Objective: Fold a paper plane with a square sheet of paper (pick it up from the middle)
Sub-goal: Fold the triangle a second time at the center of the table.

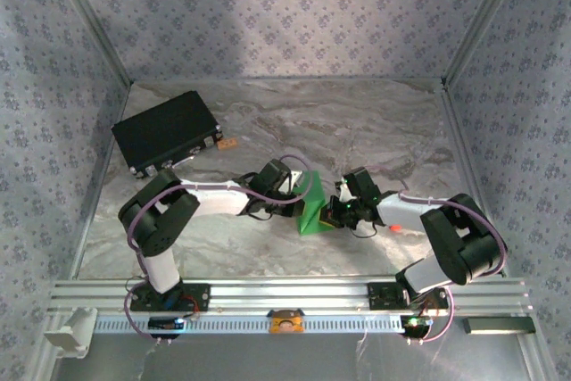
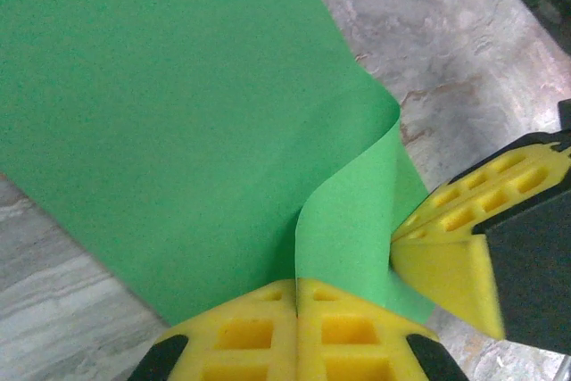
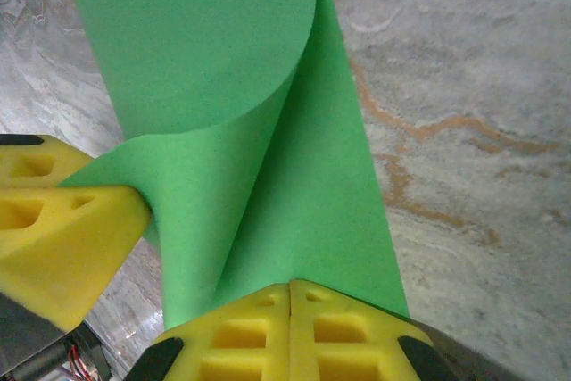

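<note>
Paper point(image 2: 161, 113) bows thin and floppy; left gripper point(image 2: 296, 287) and right gripper point(image 3: 290, 286) both clamp it, probably near one edge. It creases easily, so pinch lightly.

Left fingers point(image 2: 245, 332) pinched on square sheet of paper point(image 2: 161, 113) edge; right fingers point(image 2: 455, 260) clamp adjacent fold.

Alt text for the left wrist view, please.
The left gripper is shut on the near edge of the square sheet of paper, which bows into a loose fold. The right gripper pinches it from the right, over the marbled table.
</note>
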Robot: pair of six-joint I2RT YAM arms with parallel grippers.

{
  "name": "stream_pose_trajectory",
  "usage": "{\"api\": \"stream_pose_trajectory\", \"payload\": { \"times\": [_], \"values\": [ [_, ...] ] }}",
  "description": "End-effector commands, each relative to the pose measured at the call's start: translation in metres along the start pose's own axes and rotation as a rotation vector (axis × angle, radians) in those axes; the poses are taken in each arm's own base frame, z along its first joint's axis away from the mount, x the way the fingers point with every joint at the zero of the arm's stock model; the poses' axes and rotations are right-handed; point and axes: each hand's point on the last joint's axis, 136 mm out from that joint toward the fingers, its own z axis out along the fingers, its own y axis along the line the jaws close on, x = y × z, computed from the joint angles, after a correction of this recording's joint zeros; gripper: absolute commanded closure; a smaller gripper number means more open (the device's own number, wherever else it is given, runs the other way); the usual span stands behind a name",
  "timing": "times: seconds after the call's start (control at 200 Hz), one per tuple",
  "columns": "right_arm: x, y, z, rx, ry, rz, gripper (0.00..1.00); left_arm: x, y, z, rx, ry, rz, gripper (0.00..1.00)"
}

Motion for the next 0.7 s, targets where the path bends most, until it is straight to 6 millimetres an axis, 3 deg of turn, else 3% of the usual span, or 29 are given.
{"api": "stream_pose_trajectory", "payload": {
  "times": [0.0,0.695],
  "values": [
    [0.0083,-0.0219,0.0033,0.083,0.028,0.029,0.99,-0.0083,-0.0024,-0.0045,-0.023,-0.020,0.037,0.99],
    [0.0053,-0.0187,0.0010,0.073,0.018,0.027,0.99,-0.0059,0.0052,-0.0055,-0.064,-0.013,0.047,0.99]
  ]
}}
